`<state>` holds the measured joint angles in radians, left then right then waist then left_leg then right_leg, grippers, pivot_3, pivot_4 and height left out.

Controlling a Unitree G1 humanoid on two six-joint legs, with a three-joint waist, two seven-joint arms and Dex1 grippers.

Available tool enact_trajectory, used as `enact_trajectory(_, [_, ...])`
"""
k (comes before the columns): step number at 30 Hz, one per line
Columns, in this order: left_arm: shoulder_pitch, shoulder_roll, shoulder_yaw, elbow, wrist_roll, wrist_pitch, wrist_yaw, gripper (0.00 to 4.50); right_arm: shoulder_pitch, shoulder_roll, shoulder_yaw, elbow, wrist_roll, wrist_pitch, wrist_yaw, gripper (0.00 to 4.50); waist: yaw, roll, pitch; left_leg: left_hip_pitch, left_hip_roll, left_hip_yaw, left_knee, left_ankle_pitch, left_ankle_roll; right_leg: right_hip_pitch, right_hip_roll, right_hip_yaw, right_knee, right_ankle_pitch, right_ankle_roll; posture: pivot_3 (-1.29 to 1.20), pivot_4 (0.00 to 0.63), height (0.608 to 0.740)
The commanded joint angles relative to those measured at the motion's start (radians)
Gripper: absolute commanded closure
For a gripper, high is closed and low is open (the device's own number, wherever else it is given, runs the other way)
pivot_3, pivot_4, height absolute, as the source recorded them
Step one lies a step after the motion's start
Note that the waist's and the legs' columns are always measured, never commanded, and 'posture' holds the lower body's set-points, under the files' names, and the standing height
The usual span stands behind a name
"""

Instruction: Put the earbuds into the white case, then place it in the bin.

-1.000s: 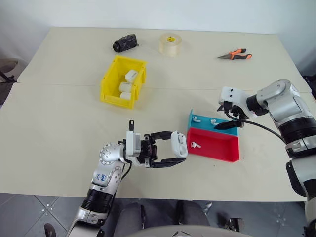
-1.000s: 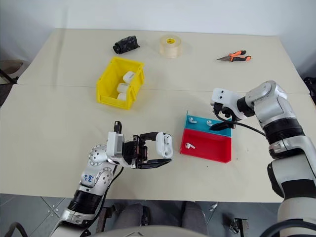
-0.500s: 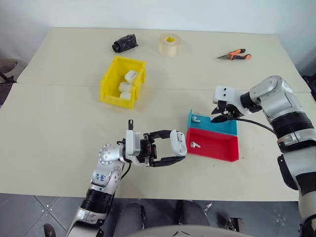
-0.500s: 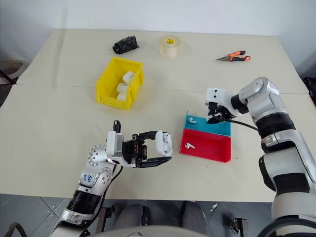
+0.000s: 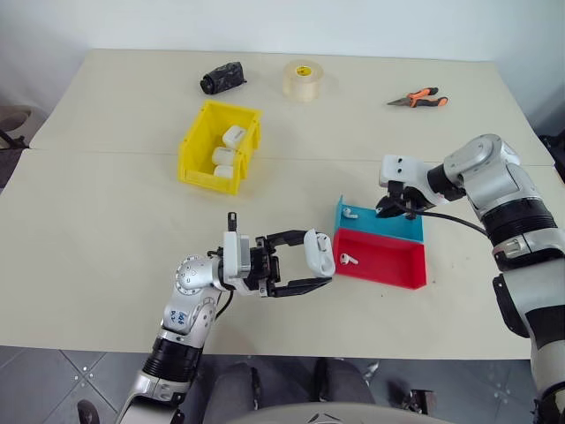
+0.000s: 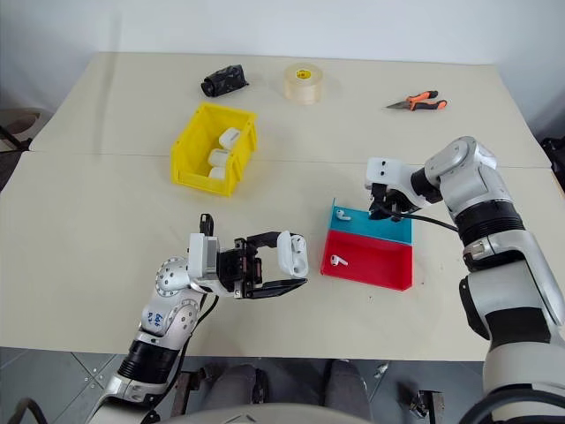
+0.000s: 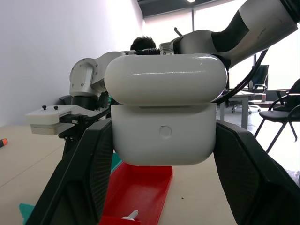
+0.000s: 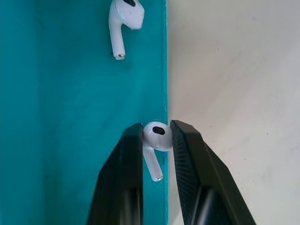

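**A:** Right wrist view has the good stuff: the right gripper (image 8: 157, 140) has its two black fingers pinched onto one earbud (image 8: 157, 138), bud end between the pads, stem hanging down, right at the edge of the teal tray (image 8: 70, 117). Another earbud (image 8: 124, 18) lies loose on the teal floor further along

**B:** Yeah, and from the head camera that gripper sits over the teal half, with the red tray (image 5: 388, 261) butted against it on the near side. There's a third earbud (image 5: 346, 259) lying in the red part

**A:** What about the left side?

**B:** The left gripper (image 5: 311, 269) is clamped on the white case (image 5: 319, 254), held up off the table (image 5: 106, 221) just beside the red tray. In the left wrist view the case (image 7: 164, 112) sits squarely between both fingers, hinge side facing the camera. Can't tell from there how far the lid is open

**A:** And the bin?

**B:** The yellow bin (image 5: 196, 150) is further back on the left, well apart from both arms, with three white cases (image 5: 225, 155) already inside. Behind it there's a roll of tape (image 5: 304, 79), a black bundle (image 5: 222, 77) and orange-handled pliers (image 5: 417, 96)
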<state>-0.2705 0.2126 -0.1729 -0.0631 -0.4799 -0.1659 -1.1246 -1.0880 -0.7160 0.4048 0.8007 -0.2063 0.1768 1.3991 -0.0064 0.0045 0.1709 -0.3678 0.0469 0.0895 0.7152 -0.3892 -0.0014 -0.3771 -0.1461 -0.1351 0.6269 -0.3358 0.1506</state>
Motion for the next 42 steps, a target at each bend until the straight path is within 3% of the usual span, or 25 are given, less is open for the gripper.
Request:
enact_trajectory(1, [-0.006,0.002,0.006,-0.033,-0.007,-0.014,0.004,1.7,0.032,0.004,-0.011,-0.005,-0.01,0.017,-0.007,3.79,0.0,0.0,0.0,0.0,0.0,0.0,0.0,0.0,0.0,0.0,0.0,0.0,0.0,0.0,0.0,0.0,0.15,0.74])
enact_trajectory(7, [-0.015,0.004,0.012,-0.016,-0.015,-0.007,0.001,1.7,0.073,-0.031,-0.135,-0.123,0.089,0.06,0.001,3.79,0.002,0.0,0.0,0.0,0.0,0.0,0.0,0.0,0.0,0.0,0.0,0.0,0.0,0.0,0.0,0.0,0.15,0.74])
enact_trajectory(12, [-0.048,0.009,0.032,0.025,-0.033,0.027,-0.003,1.7,0.216,-0.048,-0.319,-0.343,0.289,0.123,0.012,3.79,0.006,0.0,0.0,-0.001,0.0,0.0,0.0,0.0,0.0,0.0,0.0,0.0,0.0,0.0,0.0,0.0,0.15,0.74])
enact_trajectory(16, [-0.102,-0.001,0.058,0.091,-0.048,0.057,-0.005,1.7,0.394,-0.013,-0.487,-0.588,0.521,0.278,-0.009,3.79,0.008,0.0,0.0,-0.001,0.0,-0.001,0.0,0.0,0.0,0.0,0.0,-0.001,0.0,0.0,0.0,0.0,0.15,0.74])
enact_trajectory(25, [-0.202,-0.032,0.085,0.201,-0.051,0.102,-0.016,1.7,0.619,0.236,-0.772,-1.035,1.086,0.709,-0.389,3.79,0.006,0.0,0.001,-0.001,-0.001,-0.002,-0.001,0.0,0.0,0.0,0.0,-0.001,0.001,0.0,0.0,0.0,0.15,0.74])
enact_trajectory(31, [-0.249,-0.072,0.087,0.222,-0.059,0.132,-0.014,1.7,0.726,0.431,-0.752,-1.231,1.276,0.706,-0.627,3.79,0.01,0.0,0.001,-0.002,-0.001,-0.002,0.0,0.0,0.0,0.0,0.0,-0.001,0.0,0.0,0.0,0.0,0.15,0.74])
enact_trajectory(42, [-0.26,-0.1,0.113,0.193,-0.074,0.18,0.01,1.7,0.82,0.458,-0.688,-1.273,1.328,0.604,-0.71,3.79,0.006,0.0,0.001,-0.001,-0.002,-0.002,-0.001,0.0,0.0,0.0,0.0,0.0,0.0,0.0,0.0,0.0,0.15,0.74])
